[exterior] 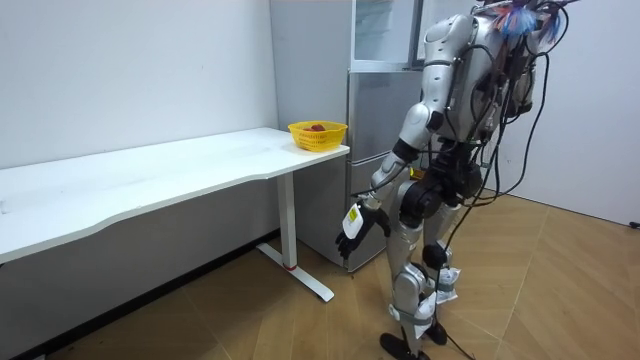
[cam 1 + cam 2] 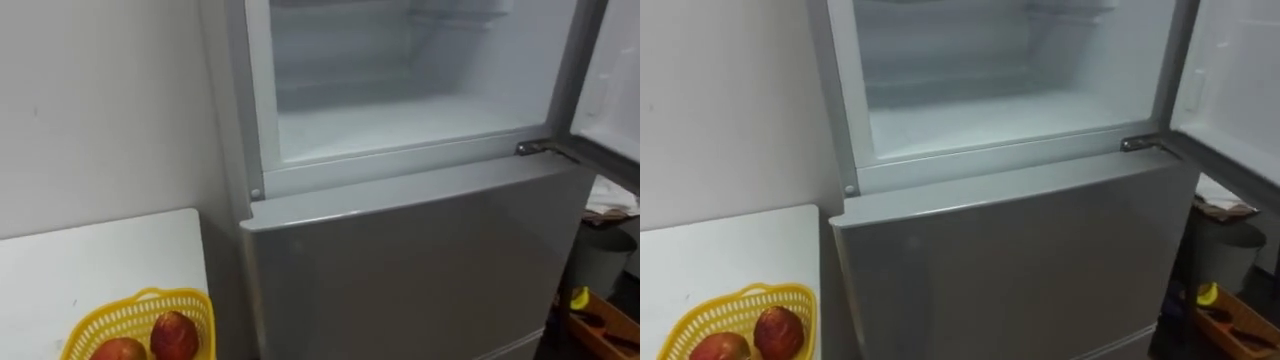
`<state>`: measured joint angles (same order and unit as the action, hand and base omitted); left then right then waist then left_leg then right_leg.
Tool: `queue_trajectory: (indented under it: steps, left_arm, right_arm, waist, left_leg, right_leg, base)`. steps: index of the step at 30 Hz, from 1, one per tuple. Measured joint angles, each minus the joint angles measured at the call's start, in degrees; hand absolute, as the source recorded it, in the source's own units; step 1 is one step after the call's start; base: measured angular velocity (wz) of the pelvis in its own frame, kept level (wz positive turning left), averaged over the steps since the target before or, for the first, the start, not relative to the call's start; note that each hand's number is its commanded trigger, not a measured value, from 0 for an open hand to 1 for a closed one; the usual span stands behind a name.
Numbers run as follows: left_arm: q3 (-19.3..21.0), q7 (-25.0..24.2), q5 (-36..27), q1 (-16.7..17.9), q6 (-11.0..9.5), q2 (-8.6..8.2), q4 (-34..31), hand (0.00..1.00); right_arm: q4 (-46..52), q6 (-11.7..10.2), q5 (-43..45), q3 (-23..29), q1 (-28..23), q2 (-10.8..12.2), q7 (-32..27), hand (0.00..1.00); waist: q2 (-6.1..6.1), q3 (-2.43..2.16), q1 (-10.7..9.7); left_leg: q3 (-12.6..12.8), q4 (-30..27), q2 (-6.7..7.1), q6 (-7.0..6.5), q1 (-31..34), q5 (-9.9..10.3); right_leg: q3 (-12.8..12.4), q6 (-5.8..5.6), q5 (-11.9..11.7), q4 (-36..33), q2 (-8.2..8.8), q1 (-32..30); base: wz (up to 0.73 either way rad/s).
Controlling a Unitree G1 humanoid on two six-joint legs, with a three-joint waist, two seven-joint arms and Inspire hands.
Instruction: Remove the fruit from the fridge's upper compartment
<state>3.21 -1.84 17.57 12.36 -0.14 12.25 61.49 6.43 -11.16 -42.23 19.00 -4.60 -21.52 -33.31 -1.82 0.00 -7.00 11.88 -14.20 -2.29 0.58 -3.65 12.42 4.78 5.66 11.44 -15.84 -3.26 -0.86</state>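
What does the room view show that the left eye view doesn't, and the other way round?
Room view: the robot standing at the fridge, its left hand hanging low, and the wood floor. Left eye view: the inside of the open upper compartment, with its door swung to the right. Both: the fridge, the white table and the yellow basket with red fruit.

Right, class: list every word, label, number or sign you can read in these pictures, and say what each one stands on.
No text can be read anywhere.
fridge: no print shows on its lower door or in its open upper compartment.
yellow basket: none.
Small tag at the left hand, room view: too small to read.
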Motion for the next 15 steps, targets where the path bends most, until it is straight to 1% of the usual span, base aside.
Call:
queue_trajectory:
  steps: [1, 3, 4, 6, 9, 11, 13, 15]
  left_arm:
    - [-0.51, -0.02, 0.02, -0.07, -0.01, -0.04, 0.00, 0.00]
    - [-2.40, 0.04, 0.02, -0.43, -0.13, -0.05, -0.05, 0.00]
    - [-2.52, 0.03, 0.02, -0.54, -0.15, -0.09, -0.07, 0.00]
    - [-2.55, 0.05, 0.02, -0.82, -0.23, -0.09, -0.08, 0.00]
    - [-2.70, 0.05, -0.01, -1.03, -0.26, -0.08, 0.06, 0.00]
    - [-2.91, 0.11, -0.05, -1.18, -0.34, -0.07, 0.11, 0.00]
    - [-4.13, 0.19, -0.56, -1.41, -0.33, -0.06, 0.50, 0.00]
    - [-4.57, 0.05, -1.21, -2.16, -0.39, -0.16, 0.58, 0.00]
  right_arm:
    - [0.48, 0.00, 0.21, -0.70, -0.25, 0.06, 0.34, 0.00]
    - [1.23, -0.05, 6.14, -2.91, -1.54, 0.74, 1.90, 0.00]
    - [1.43, -0.05, 7.65, -3.45, -1.57, 0.84, 2.37, 0.00]
    - [2.66, -0.03, 11.07, -5.05, -2.42, 2.00, 4.07, 0.00]
    - [2.87, -0.04, 14.68, -6.69, -2.66, 2.27, 6.00, 0.00]
    - [3.40, -0.04, 18.18, -7.35, -3.33, 2.66, 6.08, 0.00]
    - [3.85, -0.04, 21.20, -8.72, -3.33, 3.18, 6.06, 0.00]
    - [5.81, 0.60, 25.07, -9.75, -3.77, 3.34, 6.07, 0.00]
  waist:
    - [0.07, -0.02, 0.18]
    - [0.20, -0.09, 0.99]
    - [0.24, -0.10, 1.08]
    - [0.43, -0.08, 1.21]
    - [0.69, -0.06, 1.28]
    - [0.70, -0.06, 1.74]
    - [0.78, -0.08, 1.75]
    - [0.78, -0.08, 2.05]
  left_leg:
    - [-0.04, -0.13, 0.00, 0.00, 0.02, 0.00]
    - [-0.37, -0.31, 0.02, 0.00, -0.04, 0.00]
    - [-0.36, -0.31, 0.01, 0.00, 0.00, 0.00]
    - [-0.38, -0.32, 0.02, 0.00, 0.16, 0.00]
    - [-0.28, -0.32, 0.03, -0.01, 0.29, 0.01]
    - [-0.12, -0.30, 0.02, -0.01, 0.29, 0.01]
    - [-0.07, -0.23, 0.06, -0.01, 0.29, 0.00]
    - [-0.05, 0.19, 0.08, 0.00, 0.35, -0.01]
  right_leg:
    - [0.05, 0.00, -0.01, 0.10, 0.00, 0.10]
    - [0.34, 0.45, -0.28, 0.19, 0.07, 0.43]
    - [0.40, 0.49, -0.31, 0.20, 0.08, 0.42]
    - [0.66, 0.60, -0.36, 0.30, 0.16, 0.42]
    - [0.73, 0.60, -0.37, 0.37, 0.22, 0.33]
    - [0.54, 0.62, -0.37, 0.34, 0.18, 0.27]
    - [0.43, 0.69, -0.30, 0.15, 0.20, 0.14]
    - [0.43, 0.49, -0.07, 0.07, 0.19, -0.16]
  base:
    - [0.08]
    - [0.06]
    - [0.04]
    - [0.04]
    - [0.00]
    - [-0.04]
    - [-0.02]
    - [0.00]
